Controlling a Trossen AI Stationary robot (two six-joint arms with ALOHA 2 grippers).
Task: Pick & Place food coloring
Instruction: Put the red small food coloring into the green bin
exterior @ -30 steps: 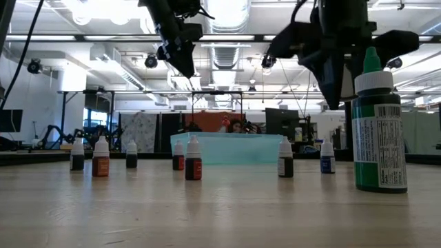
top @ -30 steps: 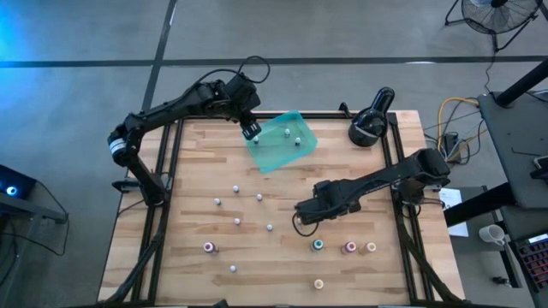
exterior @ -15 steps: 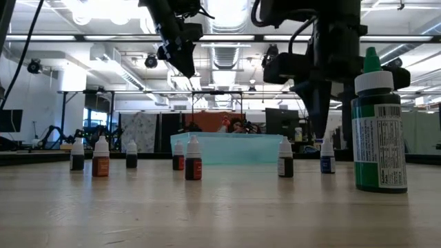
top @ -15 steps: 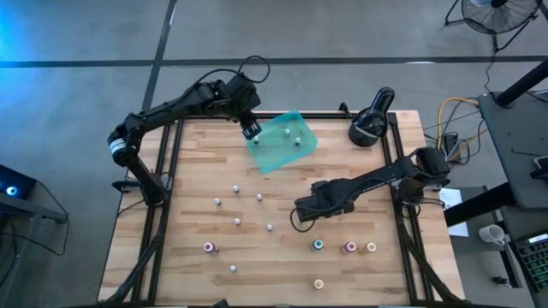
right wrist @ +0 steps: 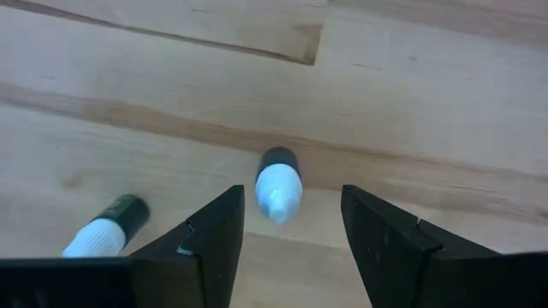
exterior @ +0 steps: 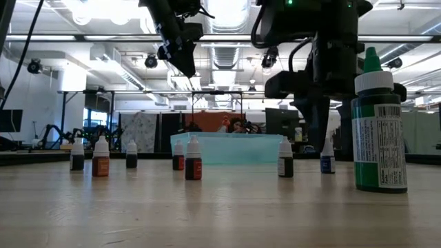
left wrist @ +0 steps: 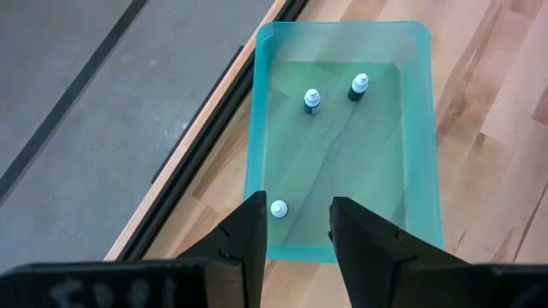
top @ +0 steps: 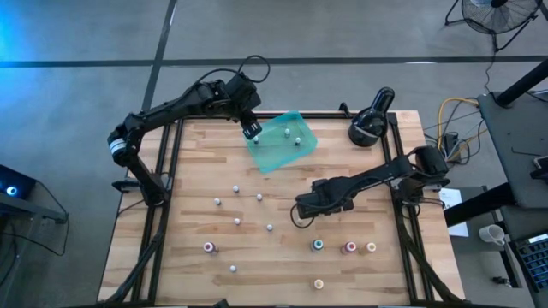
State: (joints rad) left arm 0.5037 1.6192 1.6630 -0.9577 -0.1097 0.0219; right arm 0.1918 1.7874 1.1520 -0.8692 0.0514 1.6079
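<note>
- High view: my right gripper (top: pixel 299 214) is low over the table (top: pixel 205 162) middle, near the bottle (top: pixel 269 228) at the right edge of the scattered cluster.
- Right wrist view: fingers (right wrist: pixel 210 235) spread wide, nothing held; that white-capped bottle (right wrist: pixel 277 183) stands between the fingertips, a second bottle (right wrist: pixel 104 228) just beside.
- My left gripper (top: pixel 251 133) hangs over the teal tray (top: pixel 295 120) edge, fingers (left wrist: pixel 248 231) parted, empty.
- Tray (left wrist: pixel 419 154) holds three bottles (left wrist: pixel 312 101).
- The rest stand scattered on the table, well apart.
- Low view: big green bottle (exterior: pixel 377 131) closest to the camera.
</note>
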